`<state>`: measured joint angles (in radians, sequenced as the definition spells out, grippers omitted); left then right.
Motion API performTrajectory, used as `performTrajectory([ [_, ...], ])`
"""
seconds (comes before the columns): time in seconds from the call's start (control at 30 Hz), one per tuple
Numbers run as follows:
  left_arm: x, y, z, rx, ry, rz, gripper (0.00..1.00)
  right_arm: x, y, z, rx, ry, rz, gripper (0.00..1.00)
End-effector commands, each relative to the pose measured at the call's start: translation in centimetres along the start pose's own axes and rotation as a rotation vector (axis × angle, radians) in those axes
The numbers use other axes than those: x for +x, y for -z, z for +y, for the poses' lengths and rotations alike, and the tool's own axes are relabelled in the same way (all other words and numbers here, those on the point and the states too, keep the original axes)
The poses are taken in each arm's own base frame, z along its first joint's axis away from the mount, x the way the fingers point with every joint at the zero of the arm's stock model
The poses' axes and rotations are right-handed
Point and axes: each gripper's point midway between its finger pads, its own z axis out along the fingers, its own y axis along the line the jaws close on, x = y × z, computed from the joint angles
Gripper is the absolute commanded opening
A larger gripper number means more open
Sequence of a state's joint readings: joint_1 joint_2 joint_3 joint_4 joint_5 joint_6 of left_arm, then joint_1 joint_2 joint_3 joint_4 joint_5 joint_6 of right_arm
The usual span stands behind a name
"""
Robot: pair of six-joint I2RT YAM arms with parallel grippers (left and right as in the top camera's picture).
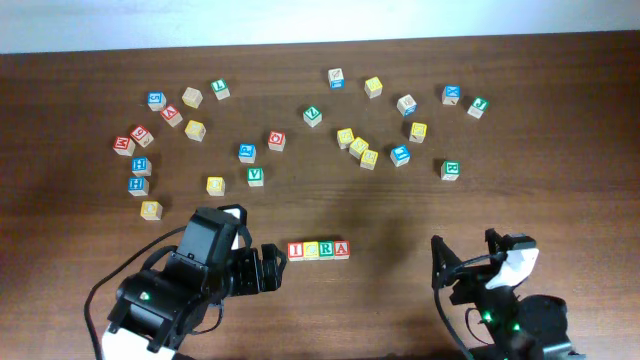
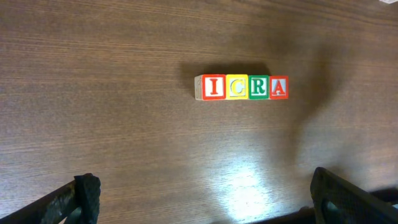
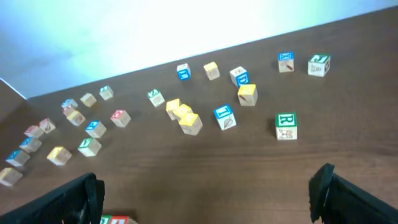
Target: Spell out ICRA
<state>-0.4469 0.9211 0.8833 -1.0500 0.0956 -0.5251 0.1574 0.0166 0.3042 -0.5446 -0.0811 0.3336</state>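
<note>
The word seems finished: the red I cube, yellow C cube, green R cube and red A cube stand touching in one straight row. The left gripper is just left of this row, jaws wide apart and empty. The right gripper is well to the right of it, also wide and empty. Spare cubes lie scattered beyond the row (letters mostly too small to read). The next move probably needs only a retreat that does not bump the row.
</note>
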Motion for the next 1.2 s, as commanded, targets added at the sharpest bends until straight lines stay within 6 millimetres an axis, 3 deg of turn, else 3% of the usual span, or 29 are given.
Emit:
performTrajectory([
  [0.0,0.0,-0.1,0.2,-0.013,0.01,-0.002,0.99,-0.1,-0.6,0.0,-0.017,0.057,-0.039,0.98],
  [0.13,0.0,-0.1,0.2,-0.013,0.01,-0.002,0.99,-0.9,-1.0,0.3,-0.029,0.179,-0.093,0.98],
  [0.33,0.0,-0.1,0.2,-0.013,0.01,-0.002,0.99,-0.6,-2.1,-0.9,0.012,0.179,-0.139,0.98],
  [0.67,0.0,-0.1,0.2,-0.013,0.01,-0.002,0.99,0.2,-3.7,-1.0,-0.024,0.197,-0.229,0.98],
  [0.8,0.0,-0.1,0.2,-0.013,0.01,-0.002,0.99,1.0,-3.9,-1.0,-0.025,0.314,-0.195,0.98],
  [1.0,0.0,-0.1,0.2,-0.013,0.01,-0.002,0.99,1.3,-3.9,-1.1,-0.019,0.312,-0.185,0.98],
  [1.17,0.0,-0.1,0.2,-0.013,0.009,-0.002,0.99,0.8,-3.9,-2.5,0.042,0.303,-0.196,0.98],
])
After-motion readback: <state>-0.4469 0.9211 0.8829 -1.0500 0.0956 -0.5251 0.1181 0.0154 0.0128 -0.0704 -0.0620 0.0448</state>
